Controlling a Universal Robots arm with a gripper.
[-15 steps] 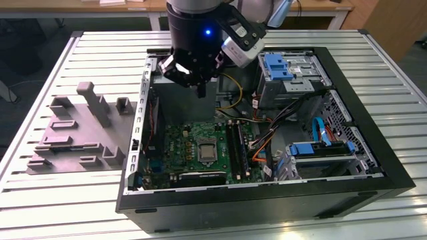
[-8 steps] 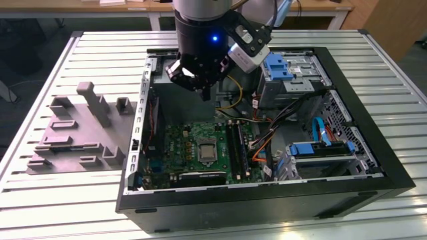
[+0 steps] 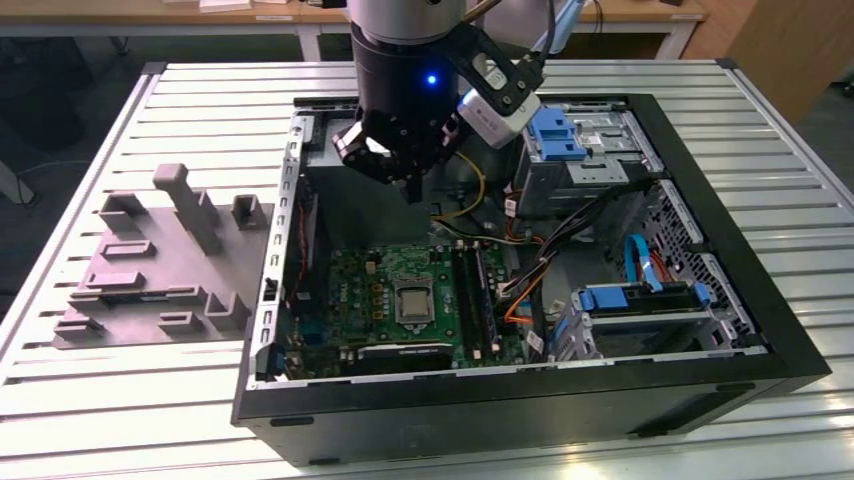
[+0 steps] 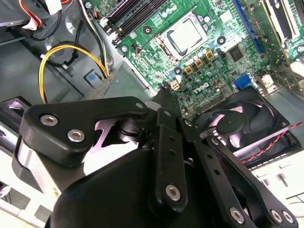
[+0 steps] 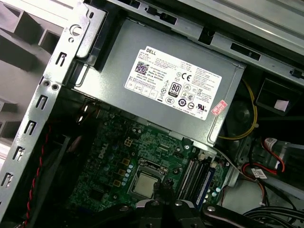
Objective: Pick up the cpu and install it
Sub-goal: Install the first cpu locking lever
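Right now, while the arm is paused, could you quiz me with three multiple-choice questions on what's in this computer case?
1. Where is the cpu?
A. In the gripper
B. In the socket on the green board
C. On the grey tray

2. What colour is the looped cable beside the power supply?
A. Yellow
B. Purple
C. White

3. What is the gripper doing?
A. Resting on the tray
B. Gripping a cable
C. Hanging above the board, holding nothing

Answers:
1. B: the cpu lies flat in the socket of the green board.
2. A: the looped cable is yellow.
3. C: the gripper is clear of the board with nothing between its tips.
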